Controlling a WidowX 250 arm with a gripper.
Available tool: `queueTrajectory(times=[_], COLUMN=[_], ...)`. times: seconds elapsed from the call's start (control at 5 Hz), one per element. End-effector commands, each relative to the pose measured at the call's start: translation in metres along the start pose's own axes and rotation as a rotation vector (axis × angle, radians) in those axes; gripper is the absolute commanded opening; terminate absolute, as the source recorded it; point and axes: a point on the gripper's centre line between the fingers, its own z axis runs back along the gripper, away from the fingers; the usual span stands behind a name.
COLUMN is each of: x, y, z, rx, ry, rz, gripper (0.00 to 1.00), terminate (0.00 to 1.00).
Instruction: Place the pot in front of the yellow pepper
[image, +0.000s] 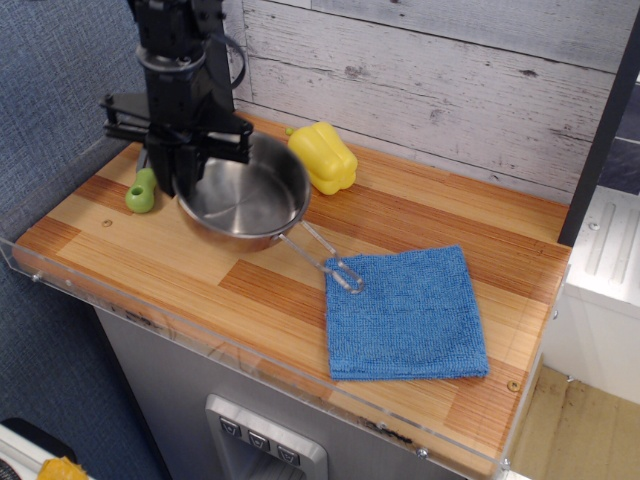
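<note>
The pot (245, 195) is a shallow shiny steel pan with a wire loop handle (325, 260) pointing right toward the cloth. My gripper (185, 170) is shut on the pot's left rim and holds it low over the wooden counter. The yellow pepper (323, 156) lies by the back wall, just right of and behind the pot. The pot's right rim is close to the pepper and apart from it.
A green-handled grey spatula (141, 193) lies left of the pot, partly hidden behind my gripper. A blue cloth (405, 313) lies at the front right. The wooden counter (120, 250) has a clear plastic lip along its front edge, and a plank wall stands behind.
</note>
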Motion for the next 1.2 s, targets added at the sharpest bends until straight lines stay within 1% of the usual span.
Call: queueTrajectory(times=[0.0,0.2,0.4,0.6,0.8,1.0], x=[-0.005,-0.004,0.001,0.005,0.007,0.003], y=[0.03,0.046,0.059,0.071,0.058,0.034], z=[-0.021,-0.03,-0.033,-0.04,-0.061,-0.083], rx=[0.014,0.035,0.05,0.055,0.022,0.005], ry=[0.027,0.025,0.02,0.024,0.055,0.088], rz=[0.058,0.085,0.09,0.096,0.038,-0.038], gripper=[0.0,0.0,0.0,0.0,0.0,0.0], terminate=[0.0,0.0,0.0,0.0,0.0,0.0])
